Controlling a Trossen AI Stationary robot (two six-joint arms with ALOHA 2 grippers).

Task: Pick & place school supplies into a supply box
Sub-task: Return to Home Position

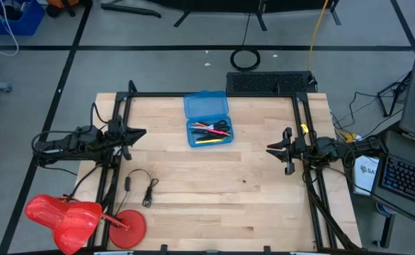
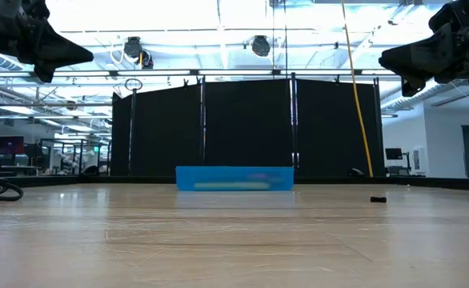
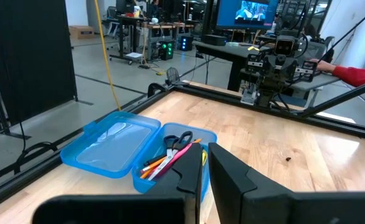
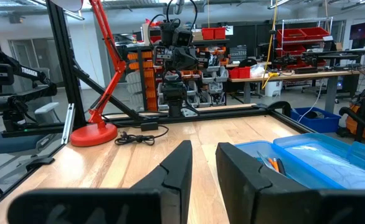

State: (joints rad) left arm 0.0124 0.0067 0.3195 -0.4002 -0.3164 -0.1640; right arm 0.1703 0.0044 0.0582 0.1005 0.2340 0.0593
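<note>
high view | supply box (image 1: 206, 106) between left end effector (image 1: 142, 133) and right end effector (image 1: 270, 149) | left shut, right slightly spread

1. Ahead of left gripper (image 3: 204, 152): desks (image 3: 226, 50), lit monitor (image 3: 251, 11), grey floor (image 3: 108, 68).
2. Ahead of right gripper (image 4: 202, 149): shelving with red bins (image 4: 304, 37).
3. Above both: ceiling strip lights (image 2: 218, 16); black curtain panels (image 2: 242, 128) beyond.

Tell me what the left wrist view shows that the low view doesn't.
Only the left wrist view sees into the blue supply box: scissors and pens inside, lid folded open. Only the low view shows height: the left gripper and right gripper both hang well above the wooden table. Both show the box on the table.
</note>
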